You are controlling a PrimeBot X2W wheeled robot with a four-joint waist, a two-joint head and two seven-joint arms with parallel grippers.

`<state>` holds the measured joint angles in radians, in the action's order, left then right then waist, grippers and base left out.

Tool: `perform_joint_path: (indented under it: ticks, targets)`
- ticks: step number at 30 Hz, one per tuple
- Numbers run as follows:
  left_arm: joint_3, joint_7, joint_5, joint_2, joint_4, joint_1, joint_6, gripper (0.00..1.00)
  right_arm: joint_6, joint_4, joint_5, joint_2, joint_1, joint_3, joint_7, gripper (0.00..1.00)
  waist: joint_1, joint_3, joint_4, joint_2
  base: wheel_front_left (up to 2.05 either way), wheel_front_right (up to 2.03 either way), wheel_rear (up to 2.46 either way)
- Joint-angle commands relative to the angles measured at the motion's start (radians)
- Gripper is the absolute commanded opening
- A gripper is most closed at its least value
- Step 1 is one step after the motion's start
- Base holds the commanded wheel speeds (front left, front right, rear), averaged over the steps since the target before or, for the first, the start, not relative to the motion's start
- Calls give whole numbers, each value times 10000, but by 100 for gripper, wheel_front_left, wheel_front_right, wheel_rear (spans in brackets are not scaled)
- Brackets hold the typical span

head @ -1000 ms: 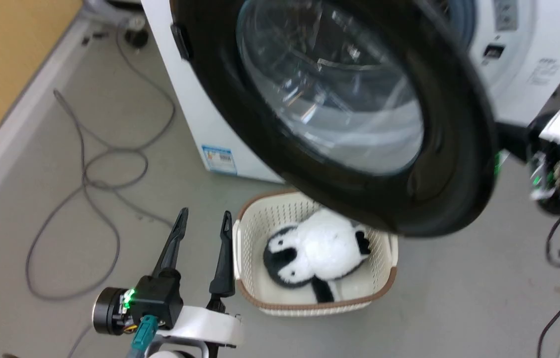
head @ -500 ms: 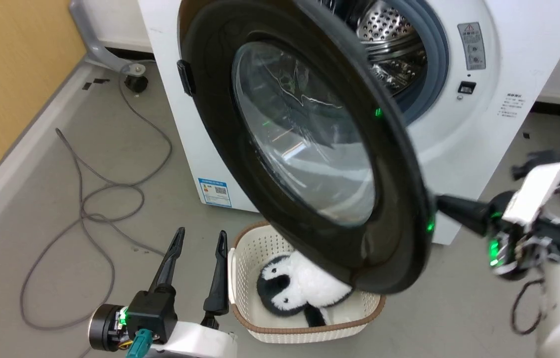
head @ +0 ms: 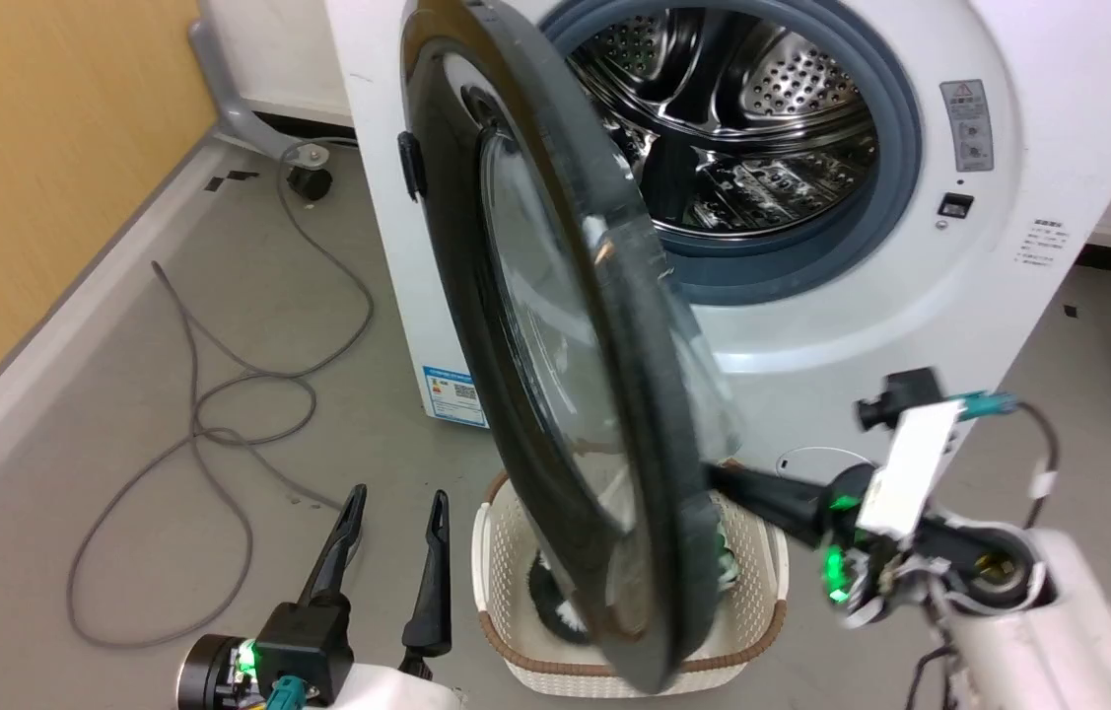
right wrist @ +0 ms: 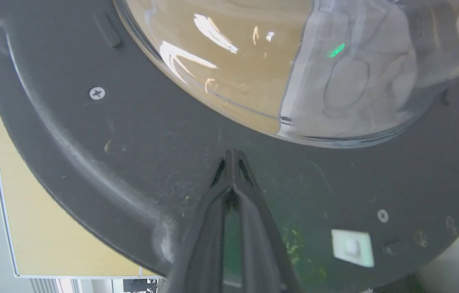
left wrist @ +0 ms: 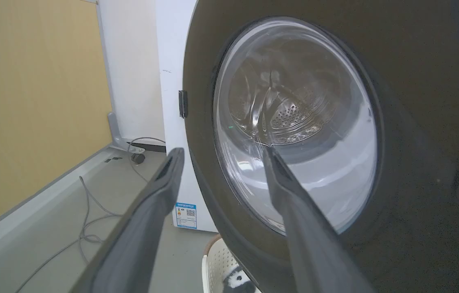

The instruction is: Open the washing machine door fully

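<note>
**While the washing machine door (head: 461, 296) stands swung partway out, my right gripper (right wrist: 233, 154) presses its inner face**

Nearest me, my left gripper (head: 398, 491) hangs spread and empty beside a white basket (head: 488, 562) on the floor. My right gripper's fingers are pressed together, tips against the door's matte dark face just under the glass bowl. Behind, the washing machine (head: 910, 296) shows its steel drum (head: 742, 128).

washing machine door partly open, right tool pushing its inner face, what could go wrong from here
The shut right tool only presses its tips on the washing machine door, gripping nothing, so it may slip off. The open left tool stands on the door's outer side, perhaps in its swing path.
</note>
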<state>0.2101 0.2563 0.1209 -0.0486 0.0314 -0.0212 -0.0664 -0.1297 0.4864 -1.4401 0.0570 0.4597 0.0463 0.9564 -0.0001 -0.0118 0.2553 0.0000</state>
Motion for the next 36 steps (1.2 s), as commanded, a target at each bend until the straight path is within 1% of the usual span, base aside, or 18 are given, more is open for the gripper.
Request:
perform_joint_path:
  ticks: [1, 5, 6, 8, 10, 14, 17, 20, 23, 27, 28, 30, 32, 34, 36]
  targets:
    - [-22, 55, -91, -16, 6, -143, 81, 100, -10, -182, -248, -67, -311, 369, -156, 0, 1, 19, 60, 0, 0, 0, 0]
    - [3, 55, -140, -16, 37, -252, 95, 100, -10, -494, -669, -67, -609, 1200, -599, 0, 1, 61, 171, 0, 0, 0, 0]
    - [13, 55, -136, -16, 57, -282, 93, 100, -10, -583, -890, -67, -723, 1592, -895, 0, 1, 81, 221, 0, 0, 0, 0]
    - [14, 55, -129, -16, 67, -283, 84, 100, -10, -596, -947, -67, -757, 1786, -1024, 0, 1, 84, 223, 0, 0, 0, 0]
    - [7, 55, -116, -16, 74, -281, 71, 100, -10, -594, -970, -68, -770, 1875, -1124, 0, 1, 90, 211, 0, 0, 0, 0]
    - [-60, 55, -71, -16, 66, -323, 22, 100, -10, -729, -827, -48, -734, 1716, -1451, 0, 1, 122, 92, 0, 0, 0, 0]
    - [-129, 55, -50, -16, 66, -349, -12, 100, -10, -1311, -392, 133, -681, 1452, -2108, 0, 1, 161, -91, 0, 0, 0, 0]
    - [-229, 55, -52, -16, 63, -306, 14, 100, -10, -2147, 474, 481, -725, 1242, -3104, 0, 1, 144, -303, 0, 0, 0, 0]
    - [-318, 55, -20, -16, 57, -218, 126, 100, -10, -3201, 1625, 1003, -835, 1284, -4248, 0, 1, 117, -520, 0, 0, 0, 0]
    - [-583, 55, 27, -16, 72, -139, 157, 100, -10, -4277, 3390, 1987, -1015, 1553, -6133, 0, 1, 101, -796, 0, 0, 0, 0]
    - [-642, 55, 31, -16, 67, -129, 157, 100, -10, -4437, 3855, 2263, -1075, 1656, -6613, 0, 1, 106, -856, 0, 0, 0, 0]
    - [-732, 55, 26, -16, 33, -133, 151, 100, -10, -4667, 5173, 2989, -1188, 1993, -7621, 0, 1, 113, -975, 0, 0, 0, 0]
    - [-798, 55, 24, -16, -16, -173, 146, 100, -10, -4621, 6342, 3444, -1417, 2070, -8609, 0, 1, 133, -1091, 0, 0, 0, 0]
    - [-847, 55, 22, -16, -57, -243, 151, 100, -10, -4517, 7290, 3572, -1711, 1898, -9414, 0, 1, 161, -1203, 0, 0, 0, 0]
    - [-881, 55, 32, -16, -93, -320, 157, 100, -10, -4460, 8105, 3509, -2061, 1504, -10024, 0, 1, 174, -1305, 0, 0, 0, 0]
